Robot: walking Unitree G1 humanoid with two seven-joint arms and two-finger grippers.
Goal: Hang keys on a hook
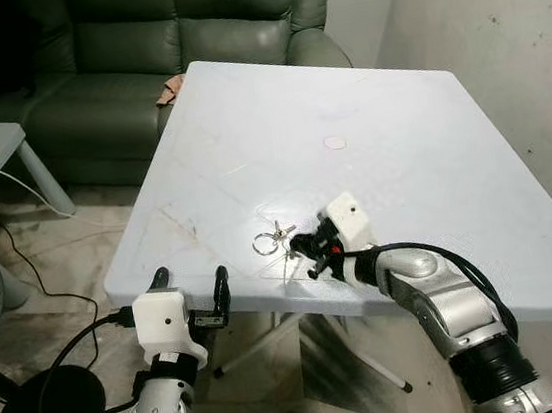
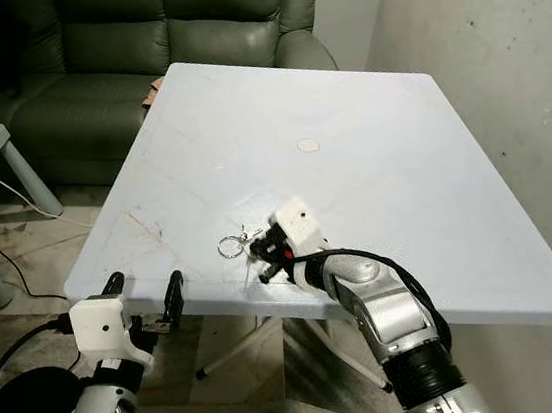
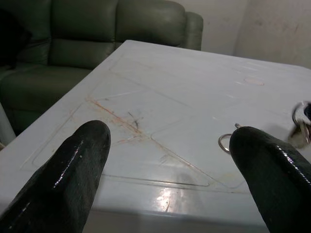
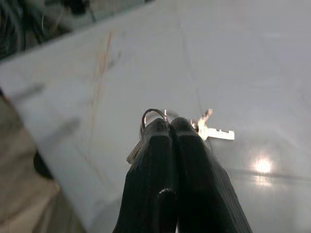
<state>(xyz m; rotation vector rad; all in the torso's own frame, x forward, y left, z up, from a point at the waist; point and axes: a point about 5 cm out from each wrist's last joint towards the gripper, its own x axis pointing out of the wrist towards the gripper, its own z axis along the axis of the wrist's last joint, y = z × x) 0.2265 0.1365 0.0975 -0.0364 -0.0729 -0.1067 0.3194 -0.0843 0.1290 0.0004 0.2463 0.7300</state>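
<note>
Your right gripper [image 4: 170, 127] is pinched closed on one set of keys [image 1: 272, 238], above another set which lies on the table [image 1: 430, 147] near its front edge. Your left gripper [image 1: 191, 283] hangs spread wide just off that edge.

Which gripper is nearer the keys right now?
Right. The right gripper is shut on one set of keys, above another set on the white table. The left gripper is open at the table's near edge, apart from them.

One set of keys [image 1: 272, 239] is laid on the table [image 1: 420, 148] near its front edge, with the right gripper [image 1: 296, 247] holding another set above it. The left gripper [image 1: 191, 282] is parked just off that edge, left of the keys. A sofa [image 1: 137, 62] is found behind the table.
</note>
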